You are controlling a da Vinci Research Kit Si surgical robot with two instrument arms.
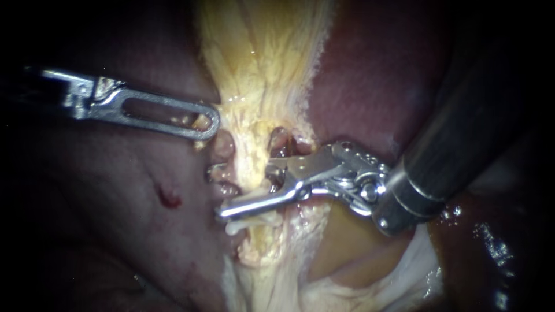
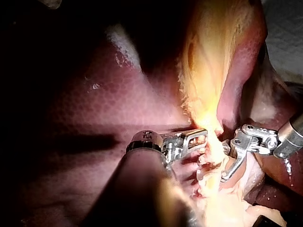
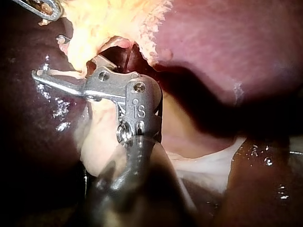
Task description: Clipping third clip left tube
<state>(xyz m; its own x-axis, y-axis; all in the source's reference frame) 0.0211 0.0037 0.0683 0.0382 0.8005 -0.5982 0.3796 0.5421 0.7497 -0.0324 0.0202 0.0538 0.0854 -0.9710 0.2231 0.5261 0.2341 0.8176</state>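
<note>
Two instruments logged over dark red liver (image 1: 370, 69), left and right of frame. Yellow fatty strand (image 1: 260, 69) down centre, top to bottom. Right instrument (image 1: 247, 189) in from upper right, jaws parted with a clear gap, straddling strand at mid-frame; lower jaw tip showing on strand's left, upper jaw behind strand, its tip showing on the left too; nothing clamped. Left instrument (image 1: 211, 124) in from left, above and left of centre, jaws closed on strand's edge. Left tube (image 1: 222, 145), pale yellow-white, is lower part of strand, between right instrument's jaws. Small white clip (image 1: 213, 171) on it.
</note>
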